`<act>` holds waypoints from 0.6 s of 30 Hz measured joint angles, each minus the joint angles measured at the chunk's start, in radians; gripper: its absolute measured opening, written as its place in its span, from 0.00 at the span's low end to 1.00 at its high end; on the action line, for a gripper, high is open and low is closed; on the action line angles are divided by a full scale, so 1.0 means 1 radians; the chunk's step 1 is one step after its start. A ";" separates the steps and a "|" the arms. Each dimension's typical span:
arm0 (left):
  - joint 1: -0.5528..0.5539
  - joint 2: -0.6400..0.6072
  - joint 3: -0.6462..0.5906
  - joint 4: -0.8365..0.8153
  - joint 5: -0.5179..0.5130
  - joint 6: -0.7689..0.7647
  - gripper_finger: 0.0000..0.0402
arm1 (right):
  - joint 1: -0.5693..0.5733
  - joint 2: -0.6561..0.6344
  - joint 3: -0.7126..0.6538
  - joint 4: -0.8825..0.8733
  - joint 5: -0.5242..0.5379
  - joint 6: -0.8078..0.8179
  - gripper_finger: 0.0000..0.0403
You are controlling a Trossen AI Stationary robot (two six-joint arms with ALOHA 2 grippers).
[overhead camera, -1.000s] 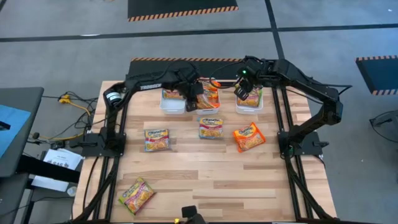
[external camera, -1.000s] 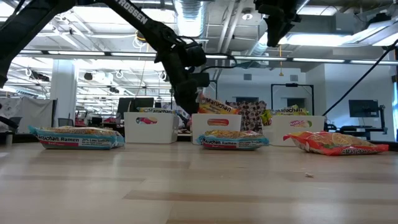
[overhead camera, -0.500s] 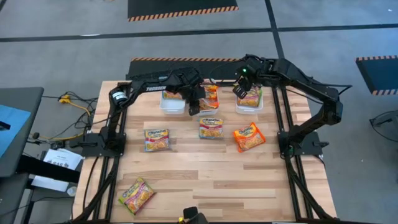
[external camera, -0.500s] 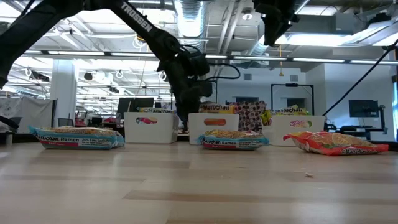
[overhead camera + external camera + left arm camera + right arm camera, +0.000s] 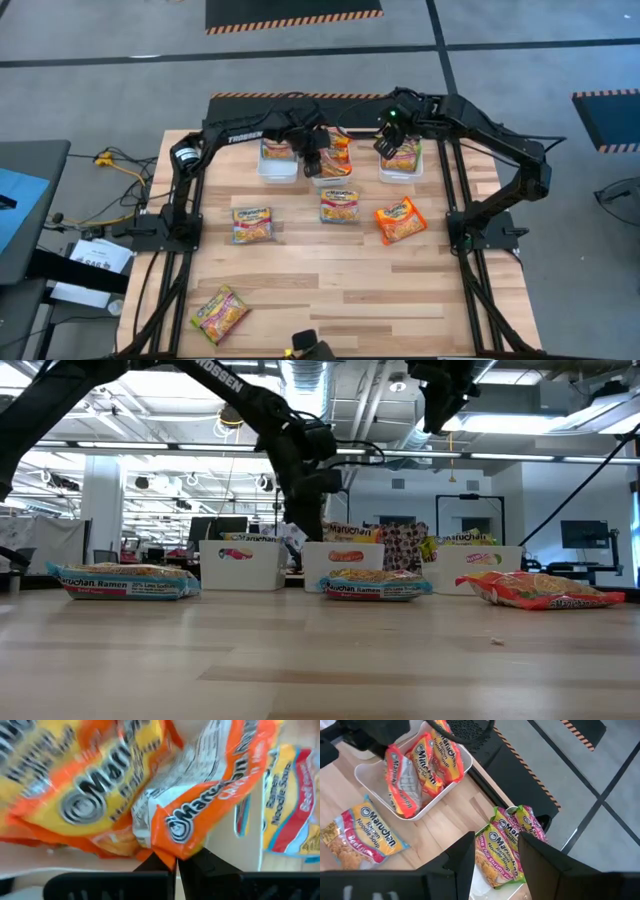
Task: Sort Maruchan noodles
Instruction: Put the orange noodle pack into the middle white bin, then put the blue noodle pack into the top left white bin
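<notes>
Glossy plastic noodle packets, smooth white plastic bins, pale wooden plank table, matt dark arms

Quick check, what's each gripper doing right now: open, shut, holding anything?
Left gripper: shut, pinching the edge of an orange noodle packet over the middle bin.
Right gripper: open, empty, above the right bin.

Three bins stand in a row, the left gripper over the middle one, the right gripper over the rightmost, four packets nearer the table's front.
</notes>
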 joint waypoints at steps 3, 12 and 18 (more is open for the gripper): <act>0.000 0.000 0.031 -0.072 0.000 0.015 0.00 | 0.000 0.000 0.000 0.000 -0.005 0.000 0.43; -0.005 0.000 0.280 -0.387 0.017 0.048 0.00 | 0.000 0.000 0.000 -0.004 -0.013 -0.001 0.43; -0.014 0.000 0.465 -0.589 0.048 0.053 0.00 | -0.002 0.000 0.000 -0.004 -0.011 -0.001 0.43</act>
